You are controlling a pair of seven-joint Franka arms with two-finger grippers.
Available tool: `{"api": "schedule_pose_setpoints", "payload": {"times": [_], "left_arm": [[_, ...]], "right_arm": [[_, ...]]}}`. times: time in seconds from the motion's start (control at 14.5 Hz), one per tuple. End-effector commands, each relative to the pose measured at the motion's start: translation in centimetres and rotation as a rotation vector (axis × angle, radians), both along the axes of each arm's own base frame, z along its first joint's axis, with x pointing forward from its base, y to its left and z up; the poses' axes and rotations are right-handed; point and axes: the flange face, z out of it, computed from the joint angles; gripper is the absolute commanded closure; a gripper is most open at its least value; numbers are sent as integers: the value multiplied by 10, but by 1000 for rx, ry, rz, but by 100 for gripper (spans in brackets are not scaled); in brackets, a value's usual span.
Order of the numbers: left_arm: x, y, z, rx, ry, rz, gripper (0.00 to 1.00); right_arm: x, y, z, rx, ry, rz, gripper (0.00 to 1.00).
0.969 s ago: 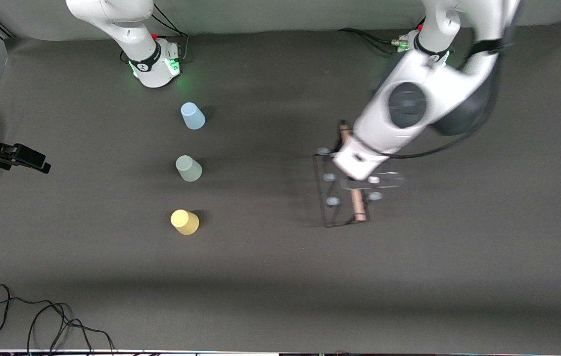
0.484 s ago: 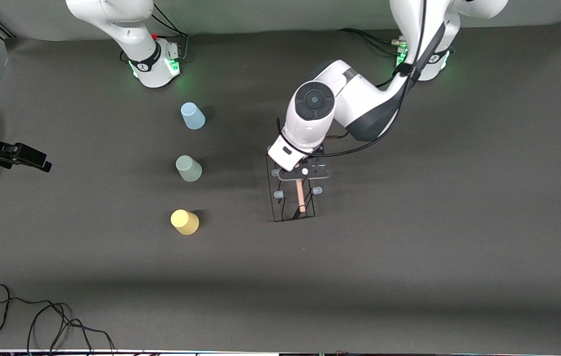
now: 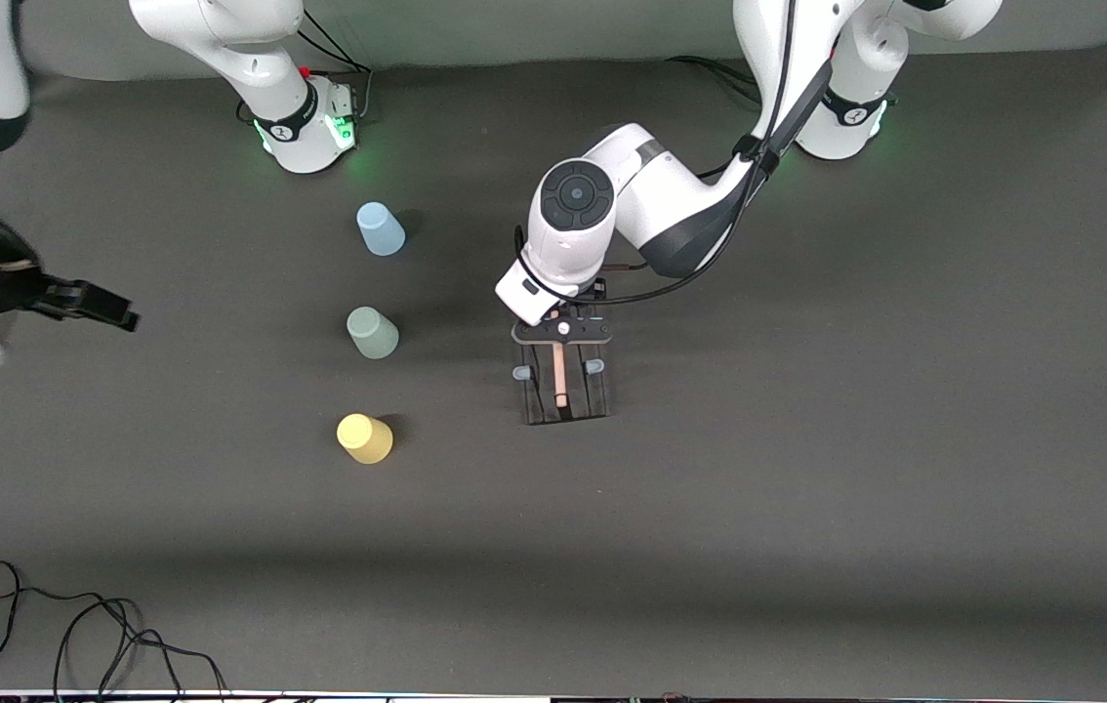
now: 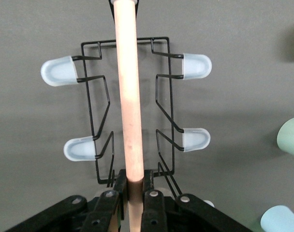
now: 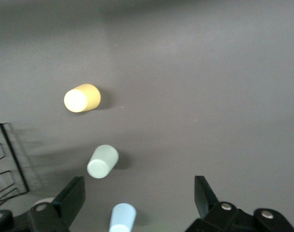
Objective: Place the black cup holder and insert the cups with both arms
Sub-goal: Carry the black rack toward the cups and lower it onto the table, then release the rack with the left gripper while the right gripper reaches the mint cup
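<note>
My left gripper (image 3: pixel 561 334) (image 4: pixel 133 193) is shut on the light-wood rod (image 4: pixel 129 96) of the black cup holder (image 3: pixel 561 389) (image 4: pixel 169 96), over the middle of the table. Its pale-blue-capped pegs (image 4: pixel 197 66) stick out to both sides. I cannot tell whether the holder touches the table. Three cups stand in a row toward the right arm's end, narrow ends up: the blue cup (image 3: pixel 380 228) (image 5: pixel 123 217) farthest from the front camera, then the grey-green cup (image 3: pixel 373 332) (image 5: pixel 102 161), and the yellow cup (image 3: pixel 364 437) (image 5: pixel 82 98) nearest. My right gripper (image 3: pixel 114 310) (image 5: pixel 139 188) hangs open and empty, high above the right arm's end.
Black cables (image 3: pixel 75 635) lie coiled near the table's front edge at the right arm's end. The two arm bases (image 3: pixel 305 132) (image 3: pixel 841 122) stand along the edge farthest from the front camera. The dark mat (image 3: pixel 807 488) covers the table.
The left arm has carried the cup holder from its own end toward the middle of the table, closer to the cups. The right gripper has shifted slightly inward over the table's end.
</note>
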Motion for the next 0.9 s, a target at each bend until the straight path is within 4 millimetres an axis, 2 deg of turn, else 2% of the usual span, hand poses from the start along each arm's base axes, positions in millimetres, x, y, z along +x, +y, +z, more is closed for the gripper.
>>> {"api": "schedule_pose_setpoints", "payload": {"times": [0.0, 0.14, 0.35, 0.42, 0.48, 0.62, 0.69, 0.76, 0.83], "left_arm": [[5, -9, 2, -7, -27, 55, 100], [6, -10, -3, -11, -32, 54, 100], [7, -9, -4, -10, -34, 32, 100], [7, -9, -5, -8, -34, 5, 62], [6, -8, -6, -9, -34, -27, 57], [6, -8, -6, -6, -36, -51, 56], [6, -7, -6, -4, -35, -81, 46], [5, -6, -3, -2, -32, -116, 24], [9, 1, 0, 6, -20, -124, 7]], "right_arm": [[-19, 55, -16, -2, 15, -63, 0], [-37, 74, -40, -1, -12, -103, 0], [-64, 105, -91, 8, -60, -132, 0], [-70, 117, -107, 9, -66, -137, 0], [-75, 123, -122, 11, -69, -145, 0], [-83, 133, -147, 16, -86, -140, 0], [-84, 134, -158, 15, -85, -139, 0], [-87, 133, -170, 16, -86, -141, 0], [-90, 132, -183, 20, -99, -143, 0]]}}
